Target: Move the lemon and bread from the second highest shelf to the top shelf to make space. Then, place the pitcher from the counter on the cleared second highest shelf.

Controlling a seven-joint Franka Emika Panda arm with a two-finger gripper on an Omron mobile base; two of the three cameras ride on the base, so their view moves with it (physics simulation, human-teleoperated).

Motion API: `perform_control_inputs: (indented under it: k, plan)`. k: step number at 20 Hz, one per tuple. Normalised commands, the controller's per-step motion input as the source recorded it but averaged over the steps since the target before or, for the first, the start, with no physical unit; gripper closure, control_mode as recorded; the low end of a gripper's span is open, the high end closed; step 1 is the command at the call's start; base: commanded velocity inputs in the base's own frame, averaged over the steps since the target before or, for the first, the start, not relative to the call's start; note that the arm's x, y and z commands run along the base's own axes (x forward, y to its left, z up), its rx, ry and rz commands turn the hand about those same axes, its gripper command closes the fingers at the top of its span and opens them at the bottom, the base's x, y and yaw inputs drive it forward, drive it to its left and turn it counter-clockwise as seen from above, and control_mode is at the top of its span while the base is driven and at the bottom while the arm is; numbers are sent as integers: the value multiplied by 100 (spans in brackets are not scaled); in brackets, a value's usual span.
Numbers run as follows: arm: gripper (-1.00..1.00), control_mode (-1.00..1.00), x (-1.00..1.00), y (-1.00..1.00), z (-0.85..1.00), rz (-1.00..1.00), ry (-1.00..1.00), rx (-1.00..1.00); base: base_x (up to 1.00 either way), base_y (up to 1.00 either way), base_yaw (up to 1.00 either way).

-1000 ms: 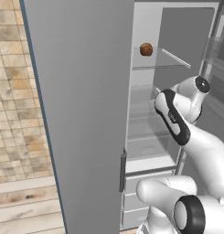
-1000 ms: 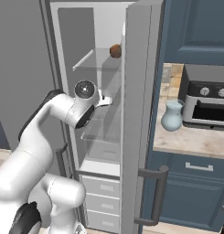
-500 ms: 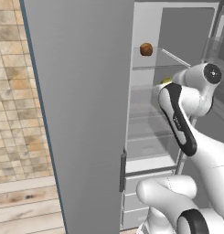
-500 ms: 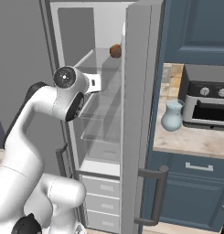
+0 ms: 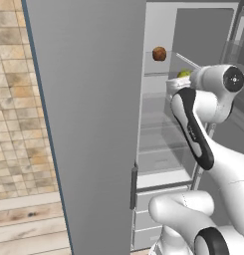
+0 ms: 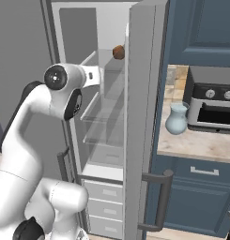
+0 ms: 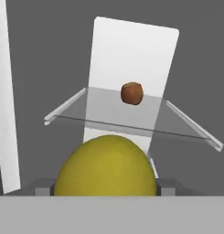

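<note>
Lemon (image 7: 105, 165) sits between the fingers of the gripper (image 7: 105, 192), large at the bottom of the hand view and flanked by the two dark finger tips. The jaws stand wide and closed on the fruit; it appears held, clear of any shelf. In the left base view the lemon (image 5: 183, 74) shows as a yellow sliver at the front of the hand, level with the upper part of the fridge interior.

Beyond it lies the top shelf (image 7: 77, 108), a clear glass panel with pale rim, seen slightly from above in the hand view. The bread (image 7: 131, 93) rests on it toward the back. The same roll (image 5: 159, 53) sits on the highest panel in the left base view, and again in the right base view (image 6: 118, 52).

Step in hand, as judged: carry the lemon onto the top shelf. To do it well, lift until the fruit clears the front rim, advance level, set down beside the bread and not against it, and release only once the fruit rests on the glass, since a round fruit may roll toward the open edge.

Orientation: the lemon looks like a squat oval, its long axis across the jaws, roughly parallel to the shelf's front rim. Which end is the stem end cannot be told.

Farthest off, the pitcher (image 6: 176, 118) stands upright on the counter (image 6: 201, 145), well apart from the fridge interior.
</note>
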Motion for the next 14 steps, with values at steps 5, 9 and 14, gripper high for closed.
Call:
perform_control_inputs:
  k: [5,9,14]
  plan:
    - [100,-100,14,0,65,-5,0,5,0,0,0]
    - [100,-100,52,-4,25,-1,16,11,0,0,0]
    - [100,-100,54,-8,-6,0,11,13,0,0,0]
